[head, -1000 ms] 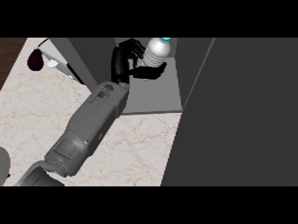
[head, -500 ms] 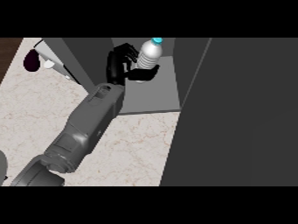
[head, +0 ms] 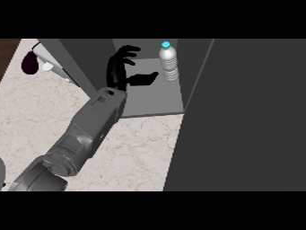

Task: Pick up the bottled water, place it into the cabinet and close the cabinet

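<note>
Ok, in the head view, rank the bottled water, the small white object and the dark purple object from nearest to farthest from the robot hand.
From the left robot hand:
1. Bottled water, just to its right, upright inside the cabinet.
2. Small white object, to its left, beyond the cabinet's side wall.
3. Dark purple object, farther left, beside the white one.

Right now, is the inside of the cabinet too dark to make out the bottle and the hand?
Head view: the cabinet interior is an even dim grey, no glare; the bottled water with its cyan cap stands out clearly. The black left hand, open beside the bottle, reads mostly as a silhouette.
</note>
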Motion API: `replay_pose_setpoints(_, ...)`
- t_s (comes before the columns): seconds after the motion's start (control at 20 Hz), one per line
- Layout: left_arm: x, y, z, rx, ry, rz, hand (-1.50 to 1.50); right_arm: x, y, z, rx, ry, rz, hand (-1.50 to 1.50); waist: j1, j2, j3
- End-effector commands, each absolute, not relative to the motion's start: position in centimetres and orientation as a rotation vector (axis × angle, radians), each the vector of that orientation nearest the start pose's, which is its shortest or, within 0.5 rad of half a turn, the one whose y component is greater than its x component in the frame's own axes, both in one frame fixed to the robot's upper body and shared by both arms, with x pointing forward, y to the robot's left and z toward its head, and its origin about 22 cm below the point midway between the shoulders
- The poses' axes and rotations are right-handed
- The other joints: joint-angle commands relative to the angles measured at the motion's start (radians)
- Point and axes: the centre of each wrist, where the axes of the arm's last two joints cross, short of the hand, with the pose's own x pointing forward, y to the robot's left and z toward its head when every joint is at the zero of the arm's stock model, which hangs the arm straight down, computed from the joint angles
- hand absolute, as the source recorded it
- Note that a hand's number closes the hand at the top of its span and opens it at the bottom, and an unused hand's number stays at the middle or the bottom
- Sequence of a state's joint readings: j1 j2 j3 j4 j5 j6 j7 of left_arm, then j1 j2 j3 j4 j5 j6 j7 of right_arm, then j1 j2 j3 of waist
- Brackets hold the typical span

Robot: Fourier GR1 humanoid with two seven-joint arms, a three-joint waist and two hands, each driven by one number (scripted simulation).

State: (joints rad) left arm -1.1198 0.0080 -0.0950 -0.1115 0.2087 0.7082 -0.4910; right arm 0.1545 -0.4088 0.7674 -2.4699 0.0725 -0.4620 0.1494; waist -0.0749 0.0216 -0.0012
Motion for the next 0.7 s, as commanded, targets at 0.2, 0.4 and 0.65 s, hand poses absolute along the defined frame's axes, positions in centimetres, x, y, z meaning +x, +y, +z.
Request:
replay_pose_setpoints(0.2,42.2,12.8,0.5,0.685,-1.634,-0.169,-1.5,9.0,-16.0,16.0,0.328,-1.968,0.235,-1.5,0.0,0.004,-0.001)
replay_pose_setpoints(0.4,42.2,12.3,0.6,0.701,-1.642,-0.154,-1.5,8.9,-15.7,15.7,0.369,-1.995,0.276,-1.5,-0.013,0.008,-0.001)
replay_pose_setpoints(0.65,42.5,13.0,1.0,0.636,-1.674,-0.164,-1.5,8.8,-16.0,16.5,0.361,-2.005,0.229,-1.5,-0.006,0.006,-0.002)
